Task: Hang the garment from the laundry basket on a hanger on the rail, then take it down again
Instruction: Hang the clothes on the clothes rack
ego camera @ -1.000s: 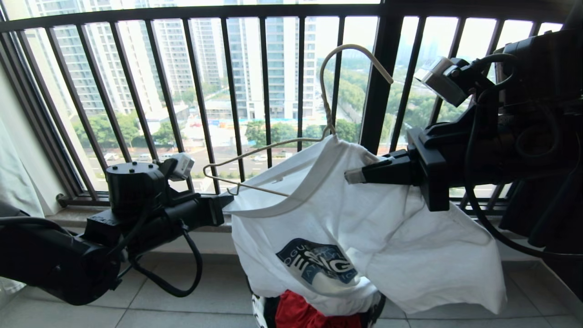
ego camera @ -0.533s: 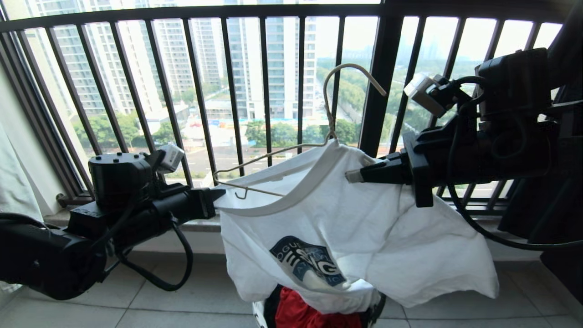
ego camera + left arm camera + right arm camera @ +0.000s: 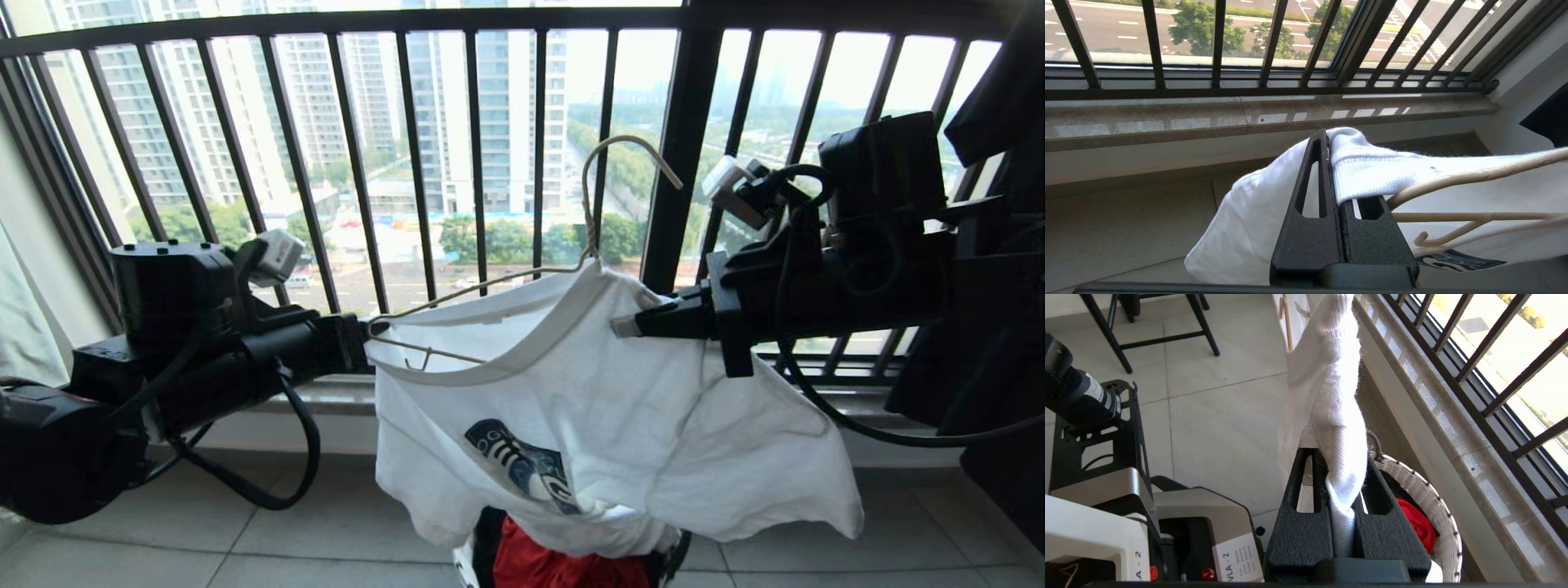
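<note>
Left hand (image 3: 365, 353) clamped on T-shirt (image 3: 604, 408) collar, left side. Right hand (image 3: 624, 324) pinching shoulder at right. Shirt stretched between them, above basket (image 3: 1433, 502) (red cloth inside). Hanger (image 3: 490, 286) half inside neckline, hook up.

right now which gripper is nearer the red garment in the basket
Right. The right gripper grips the T-shirt shoulder almost above the red garment; the left gripper grips the collar, farther aside.

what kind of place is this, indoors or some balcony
Most likely an enclosed high-rise apartment balcony used for laundry. Black window bars look out over tower blocks and a road far below, the floor is tiled, and a white woven laundry basket with clothes stands by the stone sill.
</note>
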Controlling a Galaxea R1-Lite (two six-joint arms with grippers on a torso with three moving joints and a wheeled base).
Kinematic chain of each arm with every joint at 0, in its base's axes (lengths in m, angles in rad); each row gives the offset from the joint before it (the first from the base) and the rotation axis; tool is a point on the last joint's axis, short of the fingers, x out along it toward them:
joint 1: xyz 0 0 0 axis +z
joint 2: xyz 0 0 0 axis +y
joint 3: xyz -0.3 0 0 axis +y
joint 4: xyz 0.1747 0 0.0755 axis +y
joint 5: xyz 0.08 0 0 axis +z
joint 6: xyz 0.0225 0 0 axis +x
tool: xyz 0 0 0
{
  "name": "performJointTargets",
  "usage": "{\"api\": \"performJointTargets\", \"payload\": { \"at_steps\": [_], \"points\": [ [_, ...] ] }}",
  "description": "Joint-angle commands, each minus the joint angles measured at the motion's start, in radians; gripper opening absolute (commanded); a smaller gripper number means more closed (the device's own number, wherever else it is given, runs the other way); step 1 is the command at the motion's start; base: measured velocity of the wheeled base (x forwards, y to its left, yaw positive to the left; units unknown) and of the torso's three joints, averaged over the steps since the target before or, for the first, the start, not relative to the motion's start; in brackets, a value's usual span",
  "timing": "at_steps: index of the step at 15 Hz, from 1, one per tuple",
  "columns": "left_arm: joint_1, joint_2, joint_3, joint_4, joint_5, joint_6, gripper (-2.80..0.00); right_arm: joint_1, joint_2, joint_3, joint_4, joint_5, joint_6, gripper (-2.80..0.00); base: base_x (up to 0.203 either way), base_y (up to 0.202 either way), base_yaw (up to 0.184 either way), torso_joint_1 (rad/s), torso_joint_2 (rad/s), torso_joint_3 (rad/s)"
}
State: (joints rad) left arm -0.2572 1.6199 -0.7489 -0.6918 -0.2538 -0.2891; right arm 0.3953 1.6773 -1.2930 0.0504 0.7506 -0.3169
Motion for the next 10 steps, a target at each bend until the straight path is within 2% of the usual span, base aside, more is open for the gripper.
{"api": "performJointTargets", "payload": {
  "at_steps": [1,3,4,5,10],
  "points": [
    [0.000,-0.041,-0.007,0.030,-0.002,-0.001,-2.80,0.000,0.027,-0.007,-0.002,-0.017,-0.019,-2.80,0.000,0.000,0.000,0.000,0.00,0.000],
    [0.000,-0.063,-0.036,0.113,-0.002,0.000,-2.80,0.002,0.036,-0.006,-0.008,-0.068,-0.043,-2.80,0.000,0.000,0.000,0.000,0.00,0.000],
    [0.000,-0.073,-0.070,0.190,0.001,0.000,-2.80,0.002,0.036,-0.005,-0.009,-0.070,-0.048,-2.80,0.000,0.000,0.000,0.000,0.00,0.000],
    [0.001,-0.075,-0.084,0.218,0.008,0.002,-2.80,0.002,0.036,-0.003,-0.009,-0.070,-0.048,-2.80,0.000,0.000,0.000,0.000,0.00,0.000],
    [0.062,-0.037,-0.096,0.220,0.005,0.016,-2.80,-0.013,0.030,-0.005,-0.009,-0.071,-0.053,-2.80,0.000,0.000,0.000,0.000,0.00,0.000]
  ]
}}
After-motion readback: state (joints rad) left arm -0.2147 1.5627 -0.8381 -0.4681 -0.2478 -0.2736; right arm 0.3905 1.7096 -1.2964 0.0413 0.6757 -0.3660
